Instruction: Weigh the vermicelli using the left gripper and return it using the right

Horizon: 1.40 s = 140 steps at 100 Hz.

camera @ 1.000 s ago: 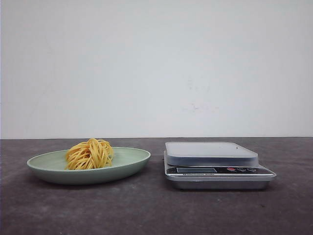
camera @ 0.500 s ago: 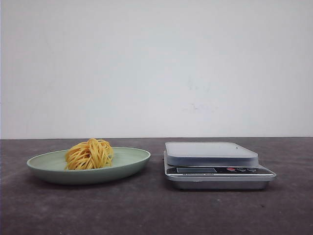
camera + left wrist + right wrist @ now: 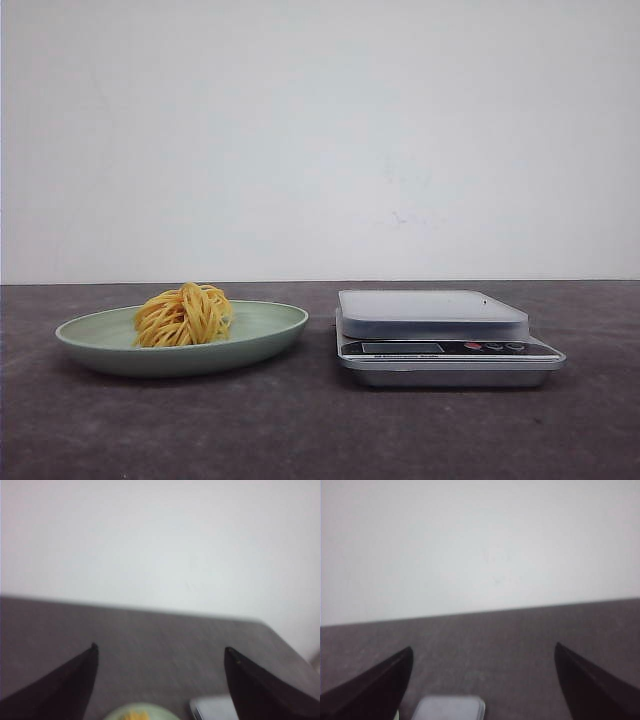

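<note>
i see the vermicelli (image 3: 184, 315) nest sitting on the green plate (image 3: 270, 335), at 9 o'clock of the scale (image 3: 440, 335). my left gripper (image 3: 160, 652) hangs above with fingers spread wide, holding nothing; the right gripper (image 3: 482, 652) likewise. i'd bring the left down straddling the nest's middle and pinch deep, so no strands trail.

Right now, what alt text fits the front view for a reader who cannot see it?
A nest of yellow vermicelli sits on a shallow pale green plate at the left of a dark grey table. Beside it on the right, apart from the plate, stands a silver kitchen scale with nothing on its platform. No gripper shows.
</note>
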### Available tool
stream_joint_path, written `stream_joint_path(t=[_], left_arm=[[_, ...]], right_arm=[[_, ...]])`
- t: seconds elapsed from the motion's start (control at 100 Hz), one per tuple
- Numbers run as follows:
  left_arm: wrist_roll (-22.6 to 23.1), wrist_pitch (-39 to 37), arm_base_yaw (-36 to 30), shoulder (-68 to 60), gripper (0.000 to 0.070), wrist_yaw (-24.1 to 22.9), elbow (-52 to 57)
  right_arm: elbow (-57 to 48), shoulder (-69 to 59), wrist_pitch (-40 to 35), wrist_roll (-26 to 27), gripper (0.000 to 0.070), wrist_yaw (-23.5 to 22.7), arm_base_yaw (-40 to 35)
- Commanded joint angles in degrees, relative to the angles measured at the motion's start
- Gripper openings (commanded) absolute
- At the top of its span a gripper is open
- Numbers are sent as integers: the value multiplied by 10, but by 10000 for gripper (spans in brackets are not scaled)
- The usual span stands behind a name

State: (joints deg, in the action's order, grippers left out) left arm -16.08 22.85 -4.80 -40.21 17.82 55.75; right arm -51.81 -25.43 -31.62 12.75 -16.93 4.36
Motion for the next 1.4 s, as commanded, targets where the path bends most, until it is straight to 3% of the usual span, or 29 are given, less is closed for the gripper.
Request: stream_joint_path(t=[0.0,0.24,0.41,0.58,0.89,1.0,1.16,1.39], left_arm=[[4,21,-16,-57,468,6,29],[-23,17,-113,-247,470,-5,64],[-28,24,-164,-369,470,-50,64],[-28,28,-188,-472,470,-92,64],[-30,21,-202,-563,463,-103,64],[-30,9,-204,-568,317,-107,64],[-25,2,-205,-569,2,-107,64],[-15,6,-203,-568,3,-106,67]], right_arm=[[-17,-21,-26,-21,575,-3,-1],[-24,-58,-54,-29,574,-26,-12],[-24,-64,-59,-29,574,-26,-22],[-24,-63,-65,-29,574,-26,-30],[-24,-63,-86,-29,574,-26,-39],[-24,-63,-95,-29,573,-26,-39],[-24,-63,-99,-29,554,-26,-42],[-24,-63,-99,-29,553,-26,-43]])
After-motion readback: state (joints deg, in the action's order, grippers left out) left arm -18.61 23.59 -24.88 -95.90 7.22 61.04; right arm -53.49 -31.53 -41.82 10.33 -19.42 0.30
